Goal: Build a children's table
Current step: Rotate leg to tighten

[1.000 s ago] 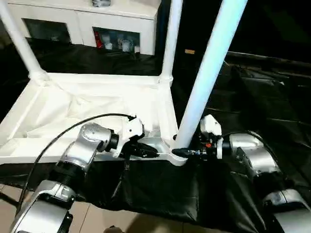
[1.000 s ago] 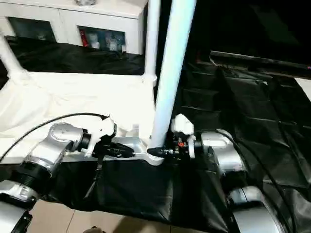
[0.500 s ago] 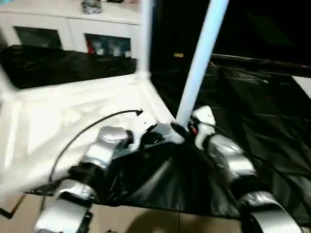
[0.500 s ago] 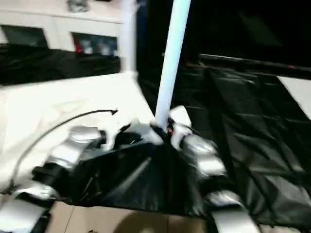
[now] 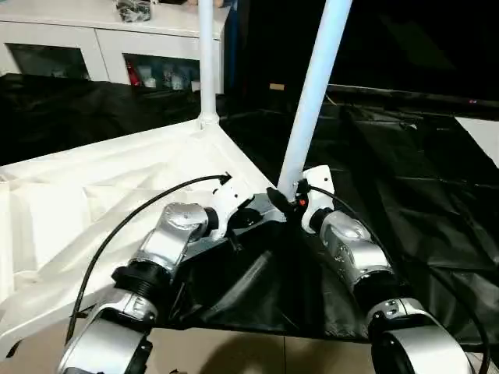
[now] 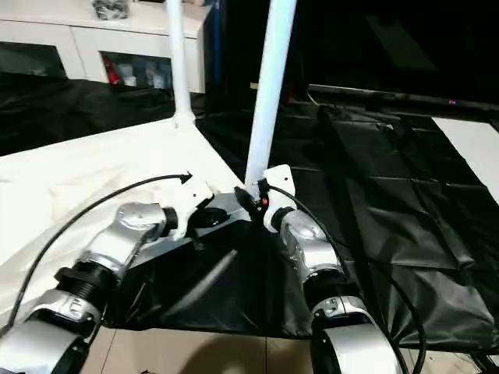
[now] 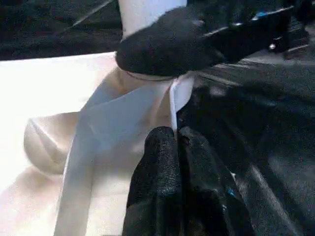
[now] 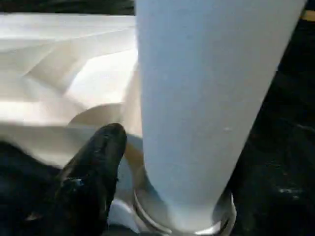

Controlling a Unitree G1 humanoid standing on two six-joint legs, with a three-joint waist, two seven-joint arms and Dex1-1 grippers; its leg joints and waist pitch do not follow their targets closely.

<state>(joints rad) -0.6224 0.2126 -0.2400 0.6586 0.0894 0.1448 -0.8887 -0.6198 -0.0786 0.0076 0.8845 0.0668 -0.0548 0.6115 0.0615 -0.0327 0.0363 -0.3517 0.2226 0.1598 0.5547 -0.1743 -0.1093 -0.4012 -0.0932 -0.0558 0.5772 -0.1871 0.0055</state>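
1. Black sheeting point(image 5: 405, 195) covers the work surface in the head views, with a white cabinet point(image 5: 101, 43) behind. On the sheeting lies the white table top point(image 5: 93, 202), underside up. A far leg point(image 5: 207, 62) stands in its back corner socket and a near leg point(image 5: 312, 93) rises, tilted, from the front corner. Silver forearms and a black cable cross the top's near part.
2. Left wrist view: the left gripper point(image 7: 177, 142) has its two black fingers pressed together on the thin white edge of the top's rim point(image 7: 173, 105), just below the near leg's base. The right gripper's black finger point(image 7: 167, 46) lies across that base.
3. Right wrist view: the near leg point(image 8: 206, 108) stands in its round socket point(image 8: 182, 216). One black finger of the right gripper point(image 5: 282, 201) sits beside the leg; I cannot tell whether the jaws grip it.
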